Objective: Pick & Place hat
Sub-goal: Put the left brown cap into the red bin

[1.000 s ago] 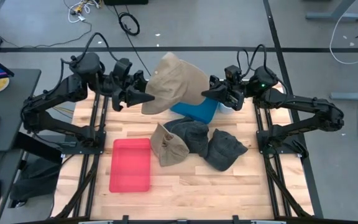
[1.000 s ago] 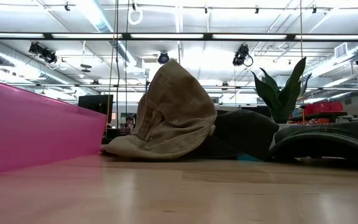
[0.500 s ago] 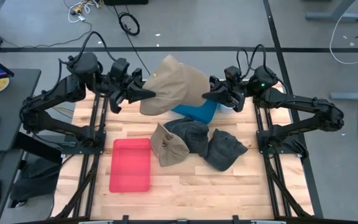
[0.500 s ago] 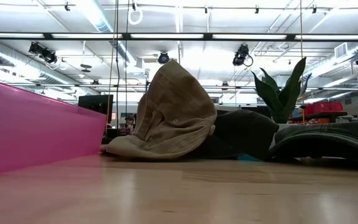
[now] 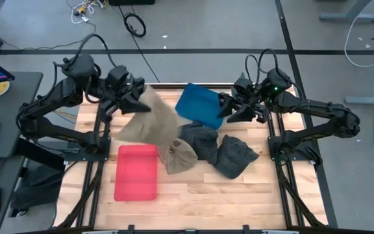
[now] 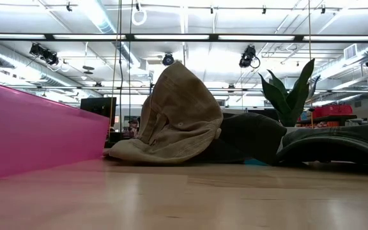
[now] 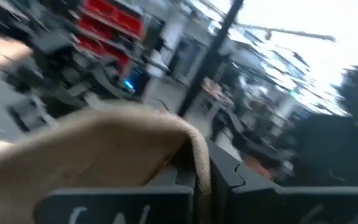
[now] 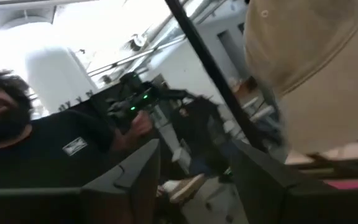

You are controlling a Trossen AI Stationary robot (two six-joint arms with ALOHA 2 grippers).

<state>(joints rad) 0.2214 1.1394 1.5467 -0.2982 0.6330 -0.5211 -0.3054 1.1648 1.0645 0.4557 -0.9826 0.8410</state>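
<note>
The left gripper (image 5: 137, 104) has its fingers pinched on the edge of a tan hat (image 5: 151, 120), and the left wrist view shows the fabric's seamed rim (image 7: 199, 163) caught between the two dark fingers (image 7: 166, 186). The hat hangs from that grip as a loose drape, above the left part of the wooden table (image 5: 193, 195), its lower edge reaching toward the red tray (image 5: 136, 171) that lies flat near the table's front left. The right gripper (image 5: 224, 110) sits over the back right part of the table with its fingers spread apart and nothing between them; in the right wrist view the two fingers (image 8: 135, 171) stand well apart, the tan hat showing beyond them. Just beside that gripper a blue bin (image 5: 200, 106) stands tilted on the table. In front of the bin lie three more hats in a cluster: a small tan cap (image 5: 180, 156), a dark grey hat (image 5: 202, 140) touching it, and another dark hat (image 5: 236, 156) to its right. The low view shows the small tan cap (image 6: 174, 115) resting upright against the dark hat (image 6: 251, 137), with the pink tray wall (image 6: 40, 131) alongside. A person in a black shirt (image 8: 36, 149) shows in the room beyond.
</note>
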